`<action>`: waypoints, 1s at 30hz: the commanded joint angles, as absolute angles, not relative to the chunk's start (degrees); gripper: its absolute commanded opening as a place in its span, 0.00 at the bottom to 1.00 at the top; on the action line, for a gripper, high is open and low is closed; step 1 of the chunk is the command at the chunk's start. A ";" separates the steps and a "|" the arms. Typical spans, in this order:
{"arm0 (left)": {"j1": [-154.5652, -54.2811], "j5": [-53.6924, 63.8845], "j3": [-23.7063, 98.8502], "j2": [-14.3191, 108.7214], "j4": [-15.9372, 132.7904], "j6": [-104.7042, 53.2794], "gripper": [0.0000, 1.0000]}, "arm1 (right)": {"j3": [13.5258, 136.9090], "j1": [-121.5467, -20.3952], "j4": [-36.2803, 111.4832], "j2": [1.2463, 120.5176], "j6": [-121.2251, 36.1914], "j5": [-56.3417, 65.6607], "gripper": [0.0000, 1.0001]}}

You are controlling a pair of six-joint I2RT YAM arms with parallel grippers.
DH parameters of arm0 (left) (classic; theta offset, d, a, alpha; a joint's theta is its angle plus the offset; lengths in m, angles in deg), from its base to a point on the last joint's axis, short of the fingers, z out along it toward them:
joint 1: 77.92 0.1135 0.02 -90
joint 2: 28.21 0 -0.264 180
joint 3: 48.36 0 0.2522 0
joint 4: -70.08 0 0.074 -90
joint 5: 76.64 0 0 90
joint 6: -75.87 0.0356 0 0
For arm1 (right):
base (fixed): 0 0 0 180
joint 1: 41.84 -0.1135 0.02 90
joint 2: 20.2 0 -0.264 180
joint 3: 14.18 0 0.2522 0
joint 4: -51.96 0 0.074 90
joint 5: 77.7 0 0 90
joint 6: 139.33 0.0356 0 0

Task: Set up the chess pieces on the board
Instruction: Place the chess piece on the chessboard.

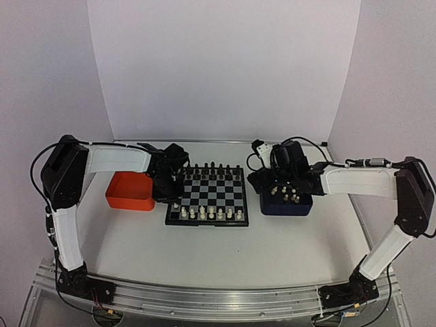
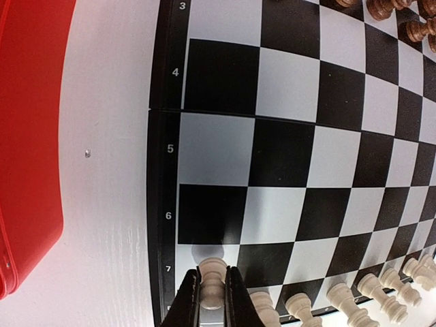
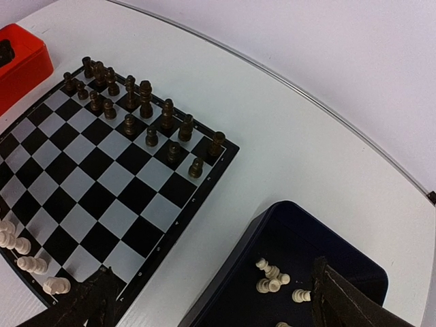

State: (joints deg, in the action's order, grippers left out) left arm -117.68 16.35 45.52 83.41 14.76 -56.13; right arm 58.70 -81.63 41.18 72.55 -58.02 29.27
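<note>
At the left edge of the board (image 2: 163,170), the left gripper (image 2: 212,289) pinched a white pawn (image 2: 212,271) on row 7, while the right gripper (image 3: 214,300) hung spread wide above the blue tray (image 3: 327,225) of white pieces (image 3: 271,278).

The left arm (image 1: 68,231) stands almost straight up from its base, folds hard at the elbow and sends its white forearm out to the right, wrist tipped down. The left gripper (image 2: 212,274) sits low, its two dark fingers (image 2: 189,300) pinched on a single cream-white piece (image 2: 212,287) (touching it on both sides, as far as I can see). The right arm (image 1: 381,253) leans outward to its elbow, forearm reaching left. The right gripper (image 3: 211,272) hangs with its fingers spread wide apart.
</note>
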 commanded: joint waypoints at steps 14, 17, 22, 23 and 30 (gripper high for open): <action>-118.87 21.37 47.30 84.31 11.30 -55.93 0.16 | 60.75 -81.63 42.09 73.49 -60.57 31.04 0.94; -118.88 21.94 46.99 84.09 12.32 -55.73 0.19 | 60.68 -81.65 42.06 73.49 -60.64 31.31 0.94; -118.88 21.54 46.60 83.72 14.71 -55.07 0.19 | 60.63 -81.66 42.07 73.34 -60.76 31.87 0.94; -118.88 21.49 46.52 83.72 15.08 -54.92 0.19 | 60.60 -81.64 42.07 73.30 -60.76 31.92 0.94; -118.88 18.79 45.92 84.05 16.76 -53.90 0.12 | 60.22 -81.61 42.07 72.80 -60.85 32.63 0.94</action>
